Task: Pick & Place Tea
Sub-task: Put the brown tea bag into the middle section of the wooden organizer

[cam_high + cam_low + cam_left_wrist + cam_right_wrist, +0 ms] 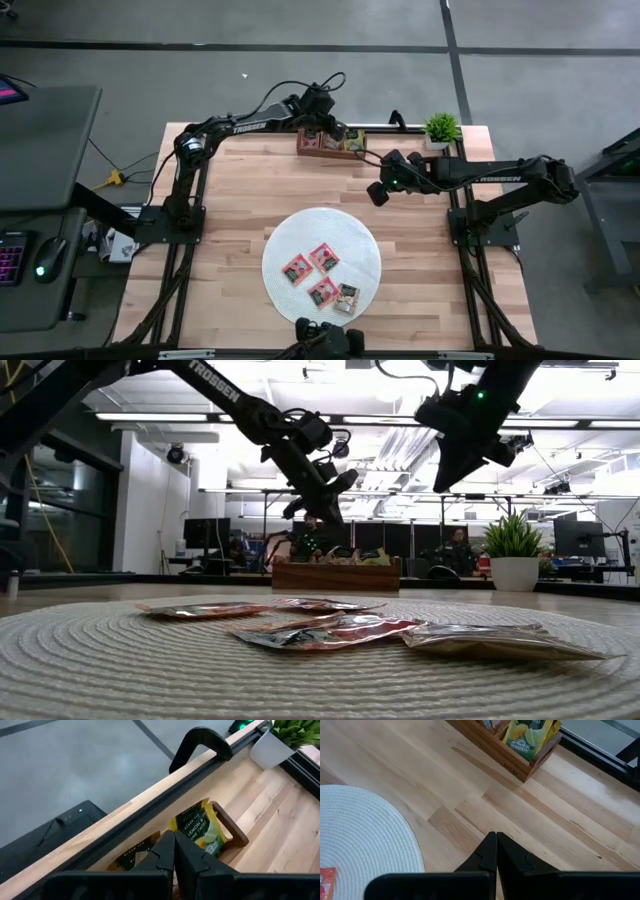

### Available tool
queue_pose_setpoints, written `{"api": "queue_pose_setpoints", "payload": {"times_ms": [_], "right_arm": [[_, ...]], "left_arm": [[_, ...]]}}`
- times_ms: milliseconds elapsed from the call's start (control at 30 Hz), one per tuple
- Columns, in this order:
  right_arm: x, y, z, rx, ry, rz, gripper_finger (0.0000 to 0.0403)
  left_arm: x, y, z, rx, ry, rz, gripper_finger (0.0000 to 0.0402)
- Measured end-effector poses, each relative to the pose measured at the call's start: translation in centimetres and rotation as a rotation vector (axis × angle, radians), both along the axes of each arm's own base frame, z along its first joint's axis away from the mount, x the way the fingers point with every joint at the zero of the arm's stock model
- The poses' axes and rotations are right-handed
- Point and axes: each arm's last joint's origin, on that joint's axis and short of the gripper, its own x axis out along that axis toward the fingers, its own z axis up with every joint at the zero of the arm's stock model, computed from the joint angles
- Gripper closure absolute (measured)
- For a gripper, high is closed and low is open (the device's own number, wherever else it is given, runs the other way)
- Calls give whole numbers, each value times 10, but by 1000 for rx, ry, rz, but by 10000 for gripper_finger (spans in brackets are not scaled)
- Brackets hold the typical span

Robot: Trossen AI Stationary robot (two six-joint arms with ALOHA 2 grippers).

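Two matte-black jointed arms, white TROSSEN lettering along each — black cables looping off the upper-left one, a green light glowing on the other.

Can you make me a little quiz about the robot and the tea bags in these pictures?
1. How many tea packets lie on the round white mat?
2. True or false: the left end effector is above the wooden tray.
3. Which thing stands at the table's far right corner? A) a cup B) a potted plant C) a book

Key
1. Four: three red ones and one darker one.
2. True. It hangs shut over the tray, which holds more packets, while the right end effector, also shut, hovers over bare table between tray and mat.
3. B
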Motion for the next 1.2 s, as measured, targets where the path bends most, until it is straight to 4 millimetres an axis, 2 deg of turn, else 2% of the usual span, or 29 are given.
{"api": "queue_pose_setpoints", "payload": {"times_ms": [167, 333, 467, 567, 700, 833, 933, 1200], "right_arm": [[1, 0, 0, -1, -9, 0, 402], [1, 0, 1, 9, -16, 7, 402], [2, 0, 1, 19, -26, 13, 402], [2, 1, 1, 28, -30, 16, 402], [2, 1, 1, 30, -33, 17, 402], [3, 1, 1, 30, -33, 18, 402], [3, 1, 1, 30, -33, 18, 402], [3, 1, 1, 31, -37, 22, 402]], "left_arm": [[0, 0, -1, -23, -10, 31, 401], [6, 1, -22, -65, 32, 47, 401], [14, 3, -6, -26, -36, 47, 401], [14, 2, -13, -67, 30, 47, 401], [19, 5, -6, -59, 22, 48, 401], [15, 6, -12, -107, 114, 22, 401], [19, 9, -10, -89, 103, 32, 401], [15, 11, -10, -99, 149, 50, 401]]}}
